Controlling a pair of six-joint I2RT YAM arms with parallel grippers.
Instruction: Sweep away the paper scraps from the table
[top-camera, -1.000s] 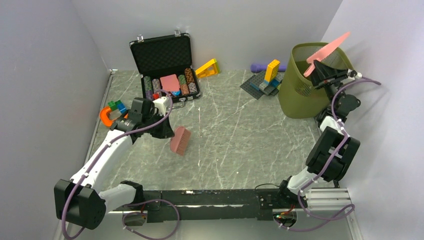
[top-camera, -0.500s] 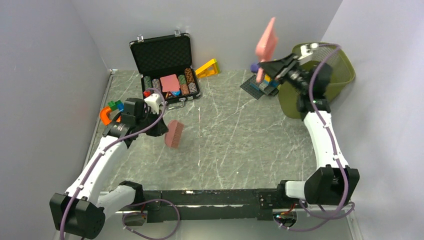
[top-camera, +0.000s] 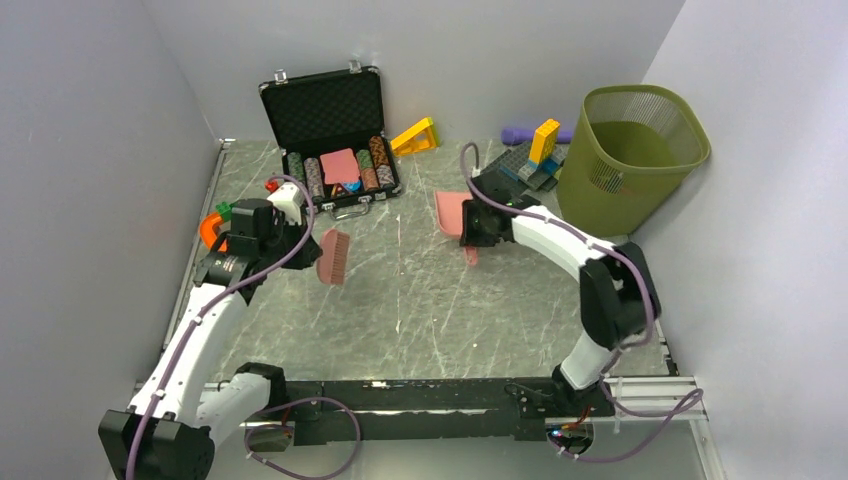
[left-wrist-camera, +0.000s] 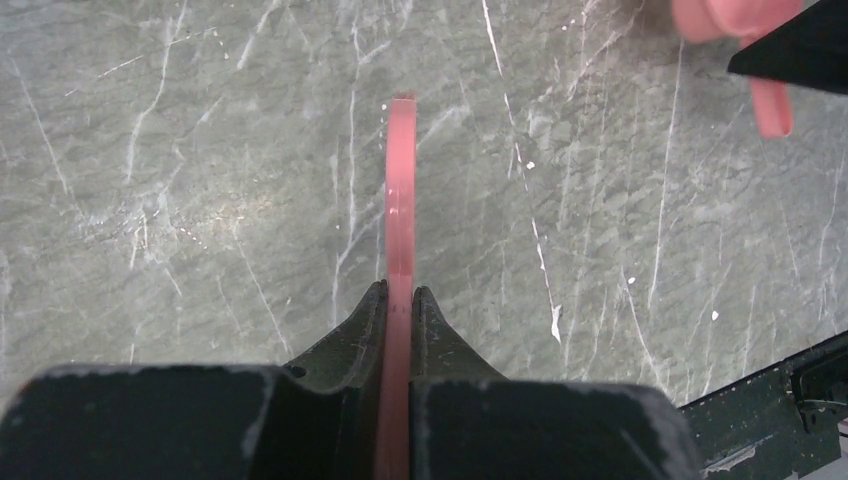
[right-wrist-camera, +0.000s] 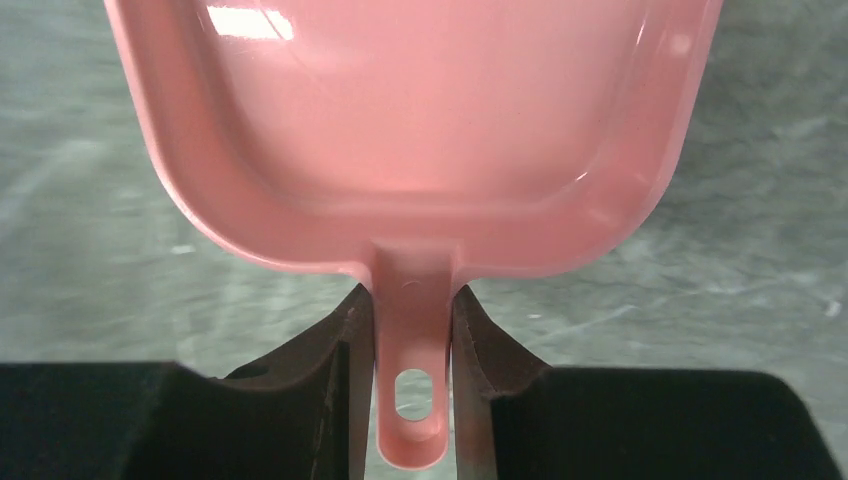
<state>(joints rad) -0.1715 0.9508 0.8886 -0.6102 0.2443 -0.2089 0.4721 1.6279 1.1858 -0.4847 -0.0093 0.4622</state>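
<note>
- Left tool (left-wrist-camera: 400, 292): jaws pressed together on the thin handle of a pink brush (left-wrist-camera: 400, 180), seen edge-on in the left wrist view. It runs straight up from the jaws.
- Top view: the brush head (top-camera: 333, 257) sits left of centre, just right of the left tool. I cannot tell whether it touches the table (top-camera: 430, 300).
- Right tool (right-wrist-camera: 410, 295): jaws pinching the narrow handle of a pink dustpan (right-wrist-camera: 410, 120). The pan fills the upper part of the right wrist view, hollow side to the camera.
- Top view: the dustpan sits a little above centre, well apart from the brush. Contact with the table cannot be judged.
- Paper scraps: I cannot make any out in these views.
- Table: grey-green with white veins, filling the middle of the top view.
- Upper left: open black case (top-camera: 325, 110) with chips, with coloured toy blocks (top-camera: 215, 228) left of the left tool.
- Upper right: olive mesh bin (top-camera: 640, 170) standing upright, with a grey plate holding a yellow block (top-camera: 543, 142) just left of it.
</note>
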